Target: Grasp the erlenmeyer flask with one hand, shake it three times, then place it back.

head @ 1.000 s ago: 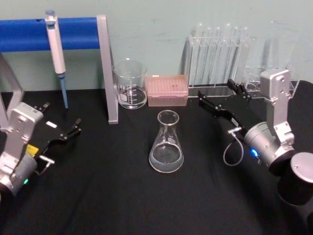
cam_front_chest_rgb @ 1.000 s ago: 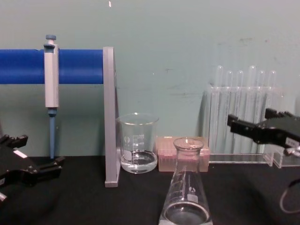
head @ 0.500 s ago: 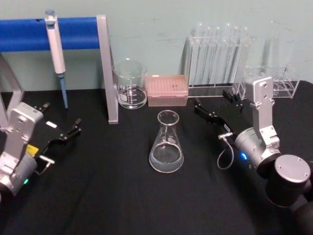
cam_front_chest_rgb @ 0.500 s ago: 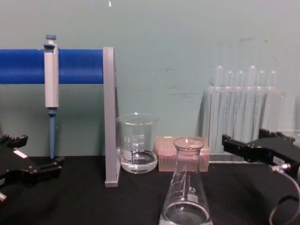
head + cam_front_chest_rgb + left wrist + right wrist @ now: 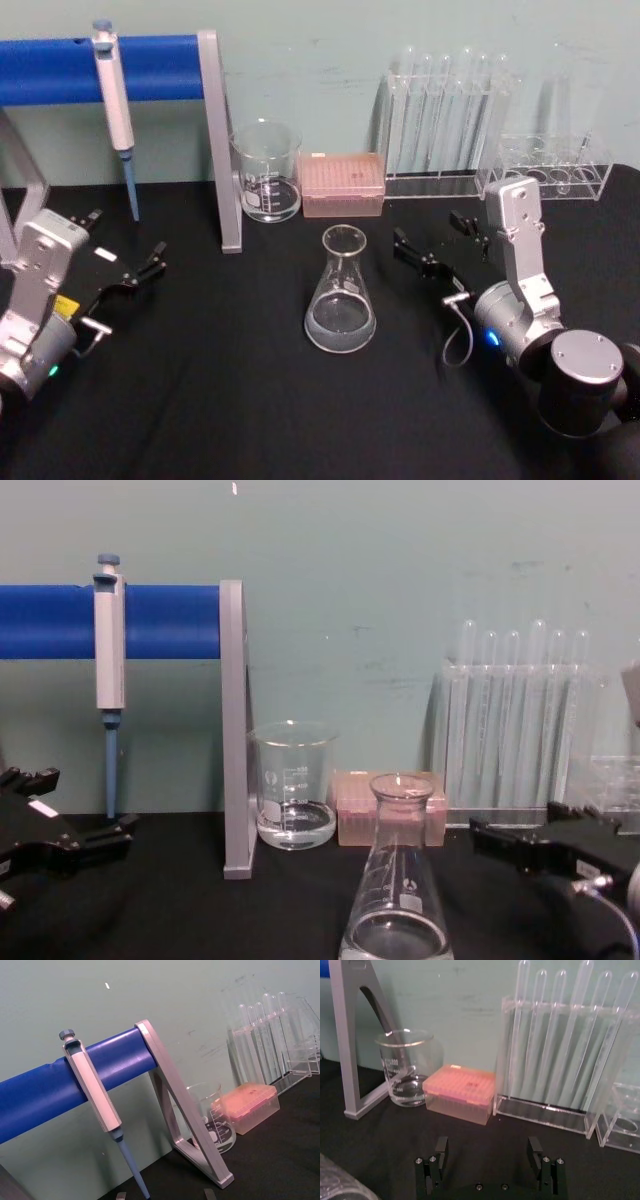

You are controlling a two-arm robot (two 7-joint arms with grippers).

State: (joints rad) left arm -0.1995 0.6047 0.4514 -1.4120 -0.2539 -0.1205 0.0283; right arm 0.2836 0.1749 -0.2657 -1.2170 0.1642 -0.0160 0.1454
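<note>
The erlenmeyer flask [image 5: 340, 295] stands upright on the black table, mid-table, with a little clear liquid in its base; the chest view has it front and centre [image 5: 398, 885], and its edge shows in the right wrist view [image 5: 335, 1186]. My right gripper [image 5: 433, 236] hovers low just right of the flask, open, with nothing between its fingers [image 5: 441, 1148]. It sits apart from the glass [image 5: 520, 828]. My left gripper [image 5: 122, 240] rests parked at the table's left side, open and empty [image 5: 80, 805].
Behind the flask stand a glass beaker [image 5: 266, 172], a pink tip box [image 5: 342, 184] and a test tube rack [image 5: 445, 125]. A pipette [image 5: 115, 100] hangs on a blue bar stand [image 5: 218, 140] at the back left. A second clear rack [image 5: 548, 165] sits back right.
My right arm has come down and moved left, bringing the open gripper from in front of the tube rack to just right of the flask. Flask and left arm are unmoved.
</note>
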